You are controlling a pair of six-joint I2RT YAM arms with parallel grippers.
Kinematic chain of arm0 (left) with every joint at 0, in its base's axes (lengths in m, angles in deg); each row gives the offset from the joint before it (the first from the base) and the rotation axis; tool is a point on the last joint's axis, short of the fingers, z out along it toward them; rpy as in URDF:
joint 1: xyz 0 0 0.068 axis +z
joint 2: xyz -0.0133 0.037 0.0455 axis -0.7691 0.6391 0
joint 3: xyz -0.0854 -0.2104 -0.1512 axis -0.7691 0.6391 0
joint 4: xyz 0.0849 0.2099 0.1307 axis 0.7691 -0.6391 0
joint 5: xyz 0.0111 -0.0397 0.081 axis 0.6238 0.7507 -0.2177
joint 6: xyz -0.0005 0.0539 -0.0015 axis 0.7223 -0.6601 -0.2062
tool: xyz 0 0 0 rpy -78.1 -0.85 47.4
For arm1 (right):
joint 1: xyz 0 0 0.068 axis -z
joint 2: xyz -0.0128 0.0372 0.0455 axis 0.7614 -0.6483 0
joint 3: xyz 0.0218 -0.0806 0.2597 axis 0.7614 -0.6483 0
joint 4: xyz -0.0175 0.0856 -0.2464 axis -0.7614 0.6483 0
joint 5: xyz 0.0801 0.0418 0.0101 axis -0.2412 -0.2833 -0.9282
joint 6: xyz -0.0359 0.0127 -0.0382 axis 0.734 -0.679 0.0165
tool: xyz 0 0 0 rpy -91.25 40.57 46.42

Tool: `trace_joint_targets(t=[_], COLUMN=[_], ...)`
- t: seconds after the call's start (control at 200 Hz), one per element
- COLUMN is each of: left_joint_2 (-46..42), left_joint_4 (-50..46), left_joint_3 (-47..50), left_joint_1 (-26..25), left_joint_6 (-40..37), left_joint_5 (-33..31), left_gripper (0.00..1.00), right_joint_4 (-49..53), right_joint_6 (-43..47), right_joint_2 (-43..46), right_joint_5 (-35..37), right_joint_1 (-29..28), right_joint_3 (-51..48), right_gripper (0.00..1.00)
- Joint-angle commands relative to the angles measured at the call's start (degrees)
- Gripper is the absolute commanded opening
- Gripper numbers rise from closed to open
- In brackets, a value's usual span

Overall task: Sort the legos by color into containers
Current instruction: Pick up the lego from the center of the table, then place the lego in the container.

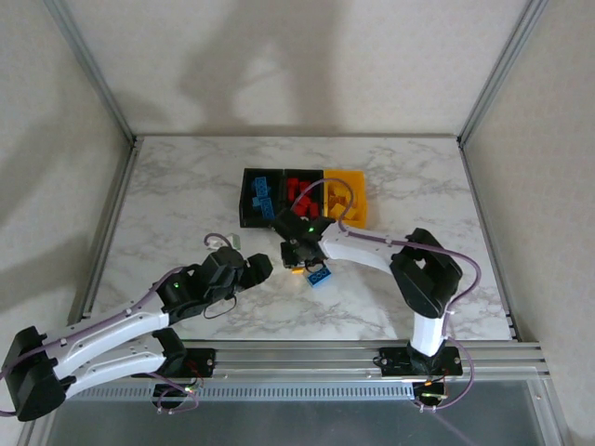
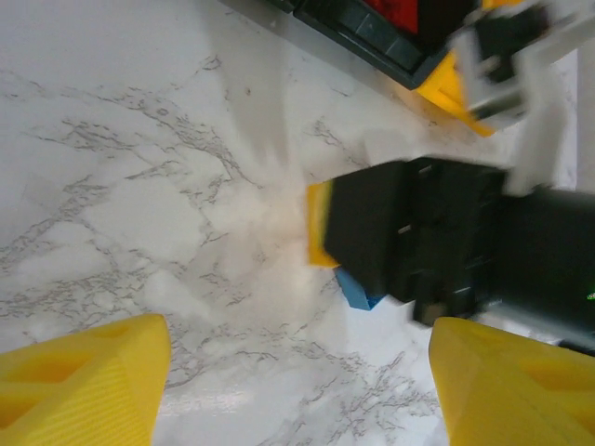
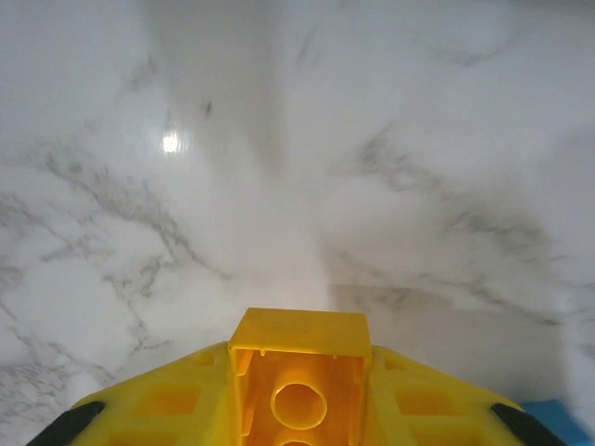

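Note:
My right gripper [image 1: 299, 256] hangs low over the marble table in front of the bins, shut on a yellow lego [image 3: 299, 336] whose hollow underside faces the wrist camera. A blue lego [image 1: 321, 276] lies on the table just right of it, also visible as a blue corner [image 2: 358, 290] under the right gripper's black body [image 2: 418, 232]. My left gripper [image 1: 256, 269] is open just to the left, its yellow fingers [image 2: 84, 372] wide apart over bare marble. Three containers stand in a row: a black one with blue legos [image 1: 260, 195], a black one with red legos [image 1: 299, 190], and a yellow one [image 1: 346, 197].
The table [image 1: 186, 214] is walled by aluminium posts and panels at the left, right and back. A metal rail [image 1: 372, 355] runs along the near edge by the arm bases. The right arm's elbow [image 1: 426, 269] rises at the right.

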Motion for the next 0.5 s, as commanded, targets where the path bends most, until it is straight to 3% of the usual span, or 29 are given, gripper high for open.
trace_joint_targets(t=[0.0,0.295,0.496], left_joint_2=[3.1,13.2,18.5], left_joint_4=[1.1,5.8,6.2], left_joint_3=[-4.4,-12.6,-16.8], left_joint_1=[0.6,0.6,0.6], left_joint_6=[-3.0,-5.8,-7.6], left_joint_5=[1.1,3.0,3.9], left_gripper=[0.74,0.74,0.74], right_joint_4=[3.3,2.7,0.6], right_joint_6=[2.7,8.5,10.0], right_joint_2=[5.0,6.3,-0.1], right_joint_5=[3.7,5.6,4.8], right_joint_1=[4.0,17.9,24.7], right_joint_3=[2.8,7.3,11.8], right_gripper=[0.31,0.31,0.32])
